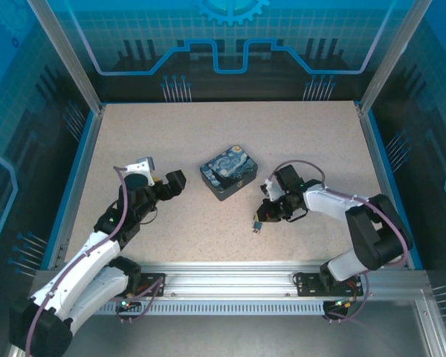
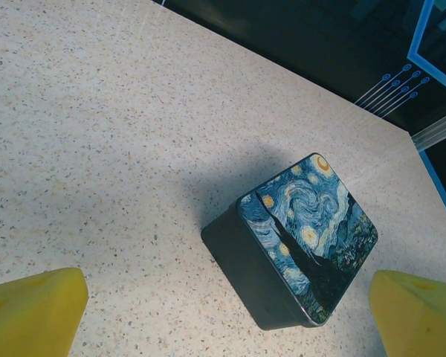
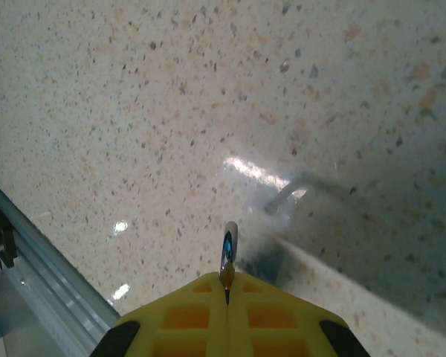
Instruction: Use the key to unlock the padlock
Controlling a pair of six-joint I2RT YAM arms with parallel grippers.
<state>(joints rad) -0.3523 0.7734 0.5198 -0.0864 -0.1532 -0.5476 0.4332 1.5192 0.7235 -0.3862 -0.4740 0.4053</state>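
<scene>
The tiny padlock (image 1: pixel 258 226), bluish with a thin shackle, lies on the table in front of the tin. In the right wrist view the padlock (image 3: pixel 284 196) is a blur just beyond the fingertips, its silvery shackle showing. My right gripper (image 3: pixel 227 284) is shut on the key (image 3: pixel 228 249), whose thin silvery blade sticks out toward the padlock without touching it. From above, the right gripper (image 1: pixel 270 213) hovers just behind and right of the padlock. My left gripper (image 1: pixel 172 183) stands open left of the tin, its yellow fingers (image 2: pixel 31 312) wide apart with nothing between them.
The blue starry-night tin (image 1: pixel 229 173) sits closed mid-table, and the left wrist camera sees the tin (image 2: pixel 305 238) close ahead. An aluminium rail (image 1: pixel 230 282) runs along the near edge. Blue walls (image 1: pixel 85 141) border the speckled table (image 1: pixel 208 134).
</scene>
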